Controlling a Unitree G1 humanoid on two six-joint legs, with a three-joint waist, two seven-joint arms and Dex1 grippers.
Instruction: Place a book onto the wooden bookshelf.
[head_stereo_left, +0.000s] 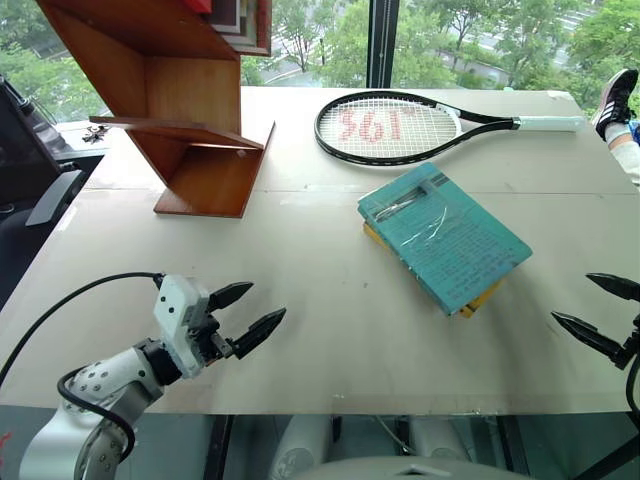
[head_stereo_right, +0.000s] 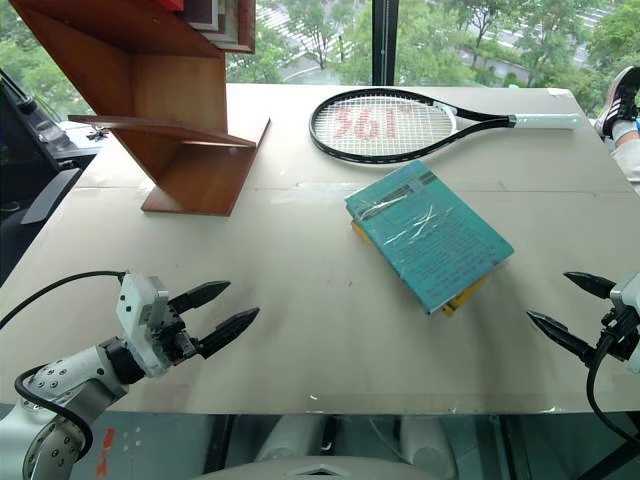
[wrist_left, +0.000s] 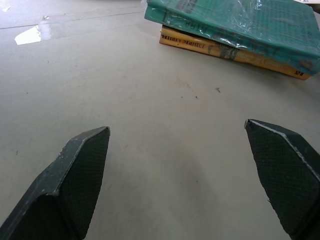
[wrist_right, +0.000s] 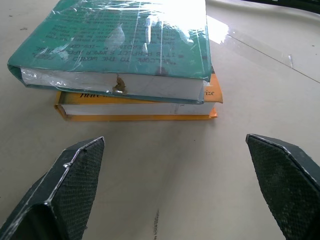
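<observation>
The teal book (head_stereo_left: 445, 235) in shiny plastic wrap lies flat on top of a yellow book (wrist_right: 140, 107), right of the table's middle. The reddish-brown wooden bookshelf (head_stereo_left: 170, 100) stands at the far left of the table. My left gripper (head_stereo_left: 250, 312) hovers open over the near left of the table, well short of the books, nothing between its fingers. My right gripper (head_stereo_left: 600, 310) is open at the near right edge, pointing toward the books' near corner, apart from them. The right wrist view shows the teal book (wrist_right: 120, 40) just ahead of the open fingers.
A black tennis racket (head_stereo_left: 400, 128) with a white grip lies at the far side of the table (head_stereo_left: 330, 340), behind the books. A person's shoe (head_stereo_left: 615, 100) shows at the far right. A dark chair (head_stereo_left: 40, 170) stands off the table's left side.
</observation>
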